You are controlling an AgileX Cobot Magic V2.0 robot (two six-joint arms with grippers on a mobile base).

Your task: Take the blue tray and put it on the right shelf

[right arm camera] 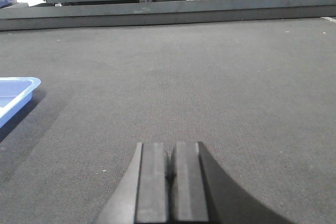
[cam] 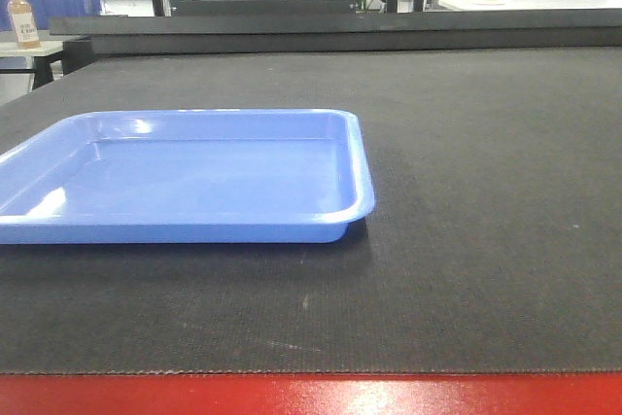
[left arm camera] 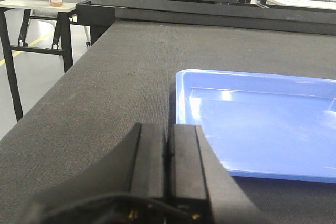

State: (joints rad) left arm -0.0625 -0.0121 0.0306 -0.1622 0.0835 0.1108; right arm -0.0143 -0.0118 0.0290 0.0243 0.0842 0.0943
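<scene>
Black mat (cam: 486, 191), blue tray (cam: 194, 182), unreadable bottle (cam: 21, 12)

Bottle (cam: 21, 14) (side table (left arm camera: 31, 3)); blk mat (cam: 466, 191)

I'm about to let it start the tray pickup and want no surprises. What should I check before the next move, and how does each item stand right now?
1. The blue tray lies flat on the black mat with nothing in it: ok.
2. The left pincer is open for a grasp: not ok, its jaws are shut on nothing.
3. The right pincer is open: not ok, its jaws are shut on nothing.
4. The tray's rim has nothing against it on the sides in view: ok.
5. The right shelf is in sight as the drop target: cannot tell, no view shows it.
</scene>
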